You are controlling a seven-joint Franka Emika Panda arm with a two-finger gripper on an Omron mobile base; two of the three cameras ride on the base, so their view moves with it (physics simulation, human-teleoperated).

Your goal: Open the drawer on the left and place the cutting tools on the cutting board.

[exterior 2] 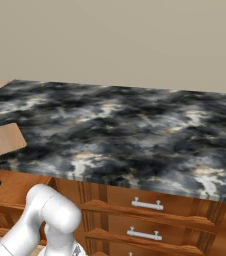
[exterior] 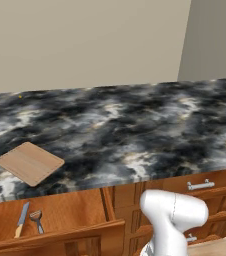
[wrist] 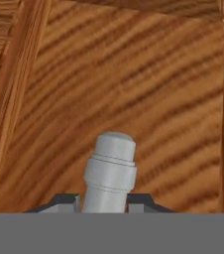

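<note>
Pinching the handle with both fingers to hold the drawer open, knife and peeler showing inside.

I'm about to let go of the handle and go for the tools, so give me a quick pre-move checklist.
1. Drawer pulled open: ok.
2. Knife and peeler lying exposed in the drawer, side by side, apart: ok.
3. Cutting board bare on the counter: ok.
4. Pincer closed on the handle: ok.
5. Tools on the board: not ok.
</note>
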